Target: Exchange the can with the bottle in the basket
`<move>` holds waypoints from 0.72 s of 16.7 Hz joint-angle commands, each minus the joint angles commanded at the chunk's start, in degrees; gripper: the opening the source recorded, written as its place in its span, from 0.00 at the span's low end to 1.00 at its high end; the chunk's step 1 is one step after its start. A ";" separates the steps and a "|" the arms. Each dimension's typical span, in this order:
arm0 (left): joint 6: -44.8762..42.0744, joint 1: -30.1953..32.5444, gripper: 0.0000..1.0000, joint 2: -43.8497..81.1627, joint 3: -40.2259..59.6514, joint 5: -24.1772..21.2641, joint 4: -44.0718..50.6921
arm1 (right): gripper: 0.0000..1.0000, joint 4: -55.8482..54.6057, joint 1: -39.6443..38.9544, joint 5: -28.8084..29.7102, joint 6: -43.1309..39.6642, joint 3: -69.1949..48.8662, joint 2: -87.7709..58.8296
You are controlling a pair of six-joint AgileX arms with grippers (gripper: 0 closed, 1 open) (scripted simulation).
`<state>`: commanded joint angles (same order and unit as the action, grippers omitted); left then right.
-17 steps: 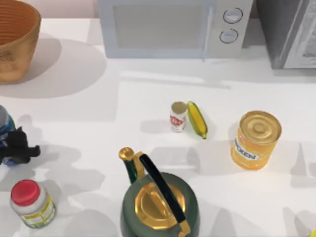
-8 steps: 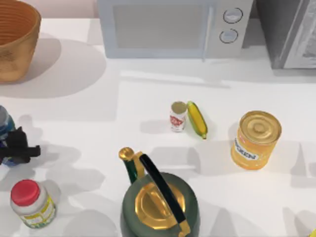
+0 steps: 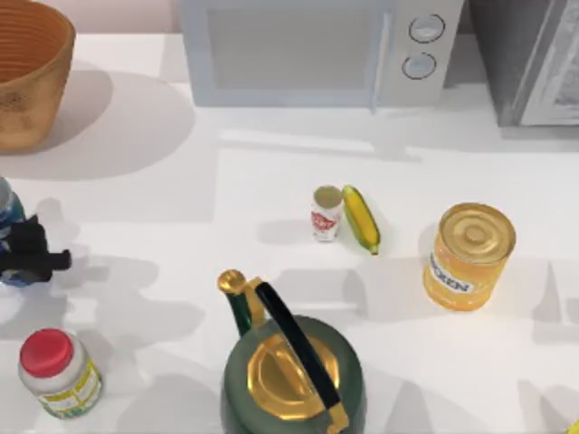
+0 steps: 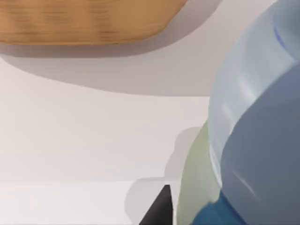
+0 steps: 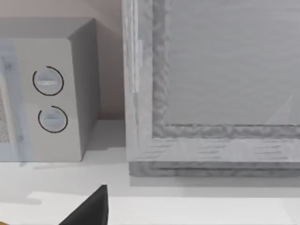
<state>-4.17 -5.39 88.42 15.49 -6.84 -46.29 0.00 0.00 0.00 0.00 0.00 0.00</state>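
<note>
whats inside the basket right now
The basket sits at the table's far left corner. The part of its interior in the top view shows just ribbed wicker wall, with nothing in it. Its left side and floor are cut off, so they can't be checked. The can stands beside the banana.

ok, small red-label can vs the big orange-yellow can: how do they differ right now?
Size: the small can is far smaller than the orange-yellow can.
Look: the small can is white with a red label and pale top; the orange-yellow can has a gold ribbed lid and a blue-lettered label.
Neighbours: the small can stands right beside the banana; the orange-yellow can stands alone, further right.
Shared: both upright cylinders on the white table.
</note>
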 joint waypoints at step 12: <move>-2.81 -7.36 0.00 0.34 51.30 -7.51 45.27 | 1.00 0.00 0.00 0.00 0.00 0.00 0.00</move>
<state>-6.98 -12.75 88.75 66.79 -14.36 -1.02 0.00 0.00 0.00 0.00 0.00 0.00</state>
